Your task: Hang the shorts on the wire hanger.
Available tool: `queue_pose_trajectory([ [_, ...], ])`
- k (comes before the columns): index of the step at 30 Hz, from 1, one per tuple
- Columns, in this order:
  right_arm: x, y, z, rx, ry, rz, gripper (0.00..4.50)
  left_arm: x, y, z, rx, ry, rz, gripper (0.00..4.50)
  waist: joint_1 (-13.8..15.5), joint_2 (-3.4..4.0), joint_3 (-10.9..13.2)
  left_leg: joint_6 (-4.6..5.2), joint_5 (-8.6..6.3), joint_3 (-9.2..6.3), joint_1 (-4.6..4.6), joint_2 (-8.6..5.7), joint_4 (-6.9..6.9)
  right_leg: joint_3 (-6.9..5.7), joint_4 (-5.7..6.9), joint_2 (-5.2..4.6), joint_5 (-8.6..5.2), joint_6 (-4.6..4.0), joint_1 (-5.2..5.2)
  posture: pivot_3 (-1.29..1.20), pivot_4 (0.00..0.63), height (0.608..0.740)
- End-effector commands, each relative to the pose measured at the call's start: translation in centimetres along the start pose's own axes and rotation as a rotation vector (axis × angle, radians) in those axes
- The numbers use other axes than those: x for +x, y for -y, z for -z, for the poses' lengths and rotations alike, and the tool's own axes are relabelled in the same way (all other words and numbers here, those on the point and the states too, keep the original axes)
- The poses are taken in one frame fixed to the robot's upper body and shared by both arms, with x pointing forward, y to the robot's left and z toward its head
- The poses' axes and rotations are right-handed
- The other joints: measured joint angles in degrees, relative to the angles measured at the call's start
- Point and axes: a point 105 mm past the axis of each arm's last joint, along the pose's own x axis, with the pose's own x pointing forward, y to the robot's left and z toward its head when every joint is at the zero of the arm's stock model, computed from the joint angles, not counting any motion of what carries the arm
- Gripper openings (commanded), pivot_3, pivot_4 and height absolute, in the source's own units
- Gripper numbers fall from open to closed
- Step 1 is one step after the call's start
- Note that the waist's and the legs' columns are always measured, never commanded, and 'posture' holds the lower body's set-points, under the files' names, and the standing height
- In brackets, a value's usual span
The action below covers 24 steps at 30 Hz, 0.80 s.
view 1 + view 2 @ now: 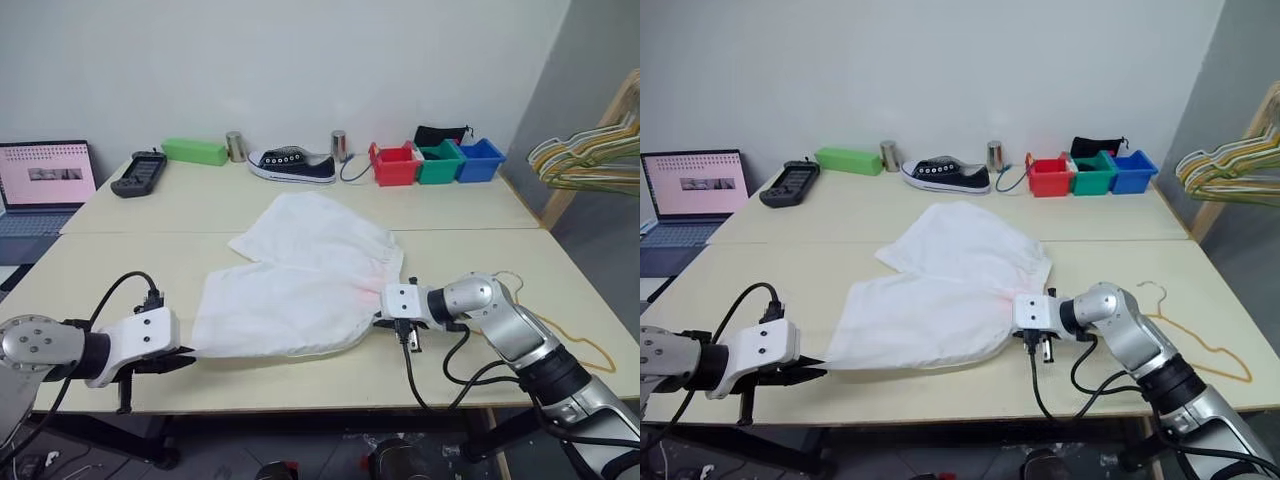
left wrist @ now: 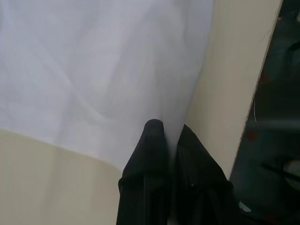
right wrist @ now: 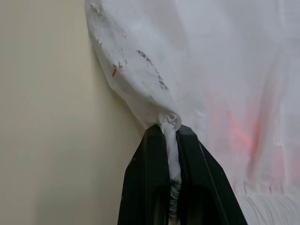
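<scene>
The white shorts [image 1: 300, 275] lie spread across the near half of the pale table [image 1: 120, 275], one leg reaching toward the far side, a faint pink mark near their right edge. I hold them at both near corners. My left claw [image 1: 185, 358] comes in low from the near left, forearm almost level with the tabletop, its two black fingers [image 2: 152, 154] pressed together on the thin left corner of the cloth beside the table's near edge. My right claw [image 3: 171, 136] reaches in from the near right, elbow bent, wrist turned to point leftward and tipped down, fingers clamped tight on a bunched knot of the gathered waistband. The near edge of the cloth between my two claws is lifted slightly off the table.

The yellow-orange wire hanger [image 1: 1200, 345] lies flat on the table to the right of my right forearm, its pale hook toward the far side, apart from the shorts. Along the far edge stand a shoe [image 1: 292, 165], red, green and blue bins [image 1: 436, 161], a green box [image 1: 194, 151] and a laptop [image 1: 45, 185] at far left.
</scene>
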Motion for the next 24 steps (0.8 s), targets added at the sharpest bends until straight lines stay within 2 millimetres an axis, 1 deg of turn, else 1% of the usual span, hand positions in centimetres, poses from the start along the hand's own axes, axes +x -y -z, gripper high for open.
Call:
queue_pose_trajectory([
  [1, -0.5, -1.6, -1.5, -0.021, 0.033, -0.08, 0.04, -0.1, -0.7, 0.2, 0.055, -0.034, 0.006, 0.24, 0.2, 0.12, 0.1, 0.13, -0.18, -0.01, -0.01, 0.19, -0.01, -0.01, 0.01, 0.22, 0.02, 0.04, -0.02, -0.1, 0.042, 0.74],
  [3, -0.7, -2.7, -1.4, -0.013, 0.035, -0.137, 0.04, 0.1, -0.7, 0.3, 0.057, -0.037, 0.018, 0.24, 0.2, 0.14, 0.1, -0.12, -0.41, 0.03, 0.0, 0.61, 0.01, -0.01, -0.03, 0.63, -0.06, -0.08, -0.03, -0.1, 0.04, 0.74],
  [6, -0.8, -3.8, -1.8, 0.022, 0.053, -0.189, 0.04, 0.4, -0.5, 0.5, 0.064, -0.04, 0.036, 0.24, 0.0, 0.12, 0.1, -0.28, -0.52, 0.05, 0.03, 0.81, 0.05, -0.02, -0.03, 0.8, -0.13, -0.18, -0.04, -0.11, 0.037, 0.74],
  [8, -0.4, -3.8, -2.0, 0.049, 0.062, -0.19, 0.04, 0.7, -0.2, 1.0, 0.079, -0.062, 0.054, 0.24, -0.2, 0.12, 0.1, -0.29, -0.52, 0.09, 0.06, 0.84, 0.05, 0.0, -0.03, 0.81, -0.15, -0.22, -0.04, -0.11, 0.037, 0.74],
  [9, -0.2, -3.6, -2.0, 0.053, 0.062, -0.186, 0.04, 0.8, -0.1, 1.2, 0.085, -0.071, 0.061, 0.24, -0.3, 0.11, 0.1, -0.29, -0.52, 0.12, 0.09, 0.84, 0.06, 0.03, -0.03, 0.8, -0.29, -0.48, -0.04, -0.11, 0.035, 0.74],
  [10, -0.1, -3.5, -2.1, 0.054, 0.062, -0.179, 0.04, 0.8, 0.0, 1.3, 0.089, -0.073, 0.066, 0.24, -0.3, 0.1, 0.1, -0.29, -0.52, 0.13, 0.12, 0.84, 0.07, 0.04, -0.03, 0.8, -0.31, -0.51, -0.03, -0.11, 0.035, 0.74],
  [13, 0.4, -3.1, -2.2, 0.071, 0.068, -0.169, 0.04, 1.0, 0.2, 1.2, 0.079, -0.06, 0.075, 0.24, -0.3, 0.06, 0.1, -0.29, -0.52, 0.14, 0.14, 0.85, 0.12, 0.05, -0.03, 0.8, -0.31, -0.5, -0.03, -0.11, 0.033, 0.74],
  [15, 0.4, -2.9, -2.2, 0.081, 0.07, -0.171, 0.6, 1.0, 0.6, 1.0, 0.065, -0.045, 0.098, 0.59, -0.3, 0.04, 0.1, -0.29, -0.52, 0.14, 0.14, 0.85, 0.13, 0.06, -0.03, 0.8, -0.31, -0.5, -0.03, -0.11, 0.031, 0.74],
  [16, 0.3, -3.0, -2.2, 0.08, 0.07, -0.178, 0.7, 0.9, 0.7, 0.9, 0.056, -0.039, 0.108, 0.64, -0.3, 0.04, 0.1, -0.29, -0.52, 0.14, 0.14, 0.85, 0.13, 0.05, -0.03, 0.8, -0.31, -0.5, -0.03, -0.11, 0.03, 0.74],
  [18, -0.1, -2.8, -2.3, 0.071, 0.069, -0.182, 1.21, 0.7, 0.9, 0.8, 0.051, -0.036, 0.121, 1.12, -0.3, 0.04, 0.1, -0.29, -0.52, 0.14, 0.14, 0.85, 0.14, 0.05, -0.03, 0.79, -0.3, -0.5, -0.05, -0.11, 0.026, 0.74],
  [20, -0.8, -2.6, -2.5, 0.063, 0.073, -0.184, 1.59, 0.4, 0.8, 0.7, 0.053, -0.036, 0.12, 1.46, -0.3, 0.03, 0.1, -0.29, -0.52, 0.14, 0.14, 0.85, 0.14, 0.05, -0.03, 0.79, -0.3, -0.49, -0.03, -0.11, 0.024, 0.74],
  [21, -1.1, -2.5, -2.7, 0.061, 0.076, -0.186, 1.99, 0.3, 0.7, 0.7, 0.055, -0.036, 0.117, 1.8, -0.3, 0.03, 0.1, -0.29, -0.52, 0.14, 0.13, 0.85, 0.14, 0.03, -0.02, 0.79, -0.3, -0.49, -0.03, -0.1, 0.021, 0.74],
  [24, -2.4, -2.6, -3.4, 0.046, 0.088, -0.211, 2.72, -0.3, 0.3, 0.2, 0.064, -0.034, 0.116, 2.45, -0.3, 0.02, 0.1, -0.29, -0.52, 0.14, 0.1, 0.85, 0.13, 0.03, -0.02, 0.79, -0.3, -0.49, -0.02, -0.11, 0.018, 0.74],
])
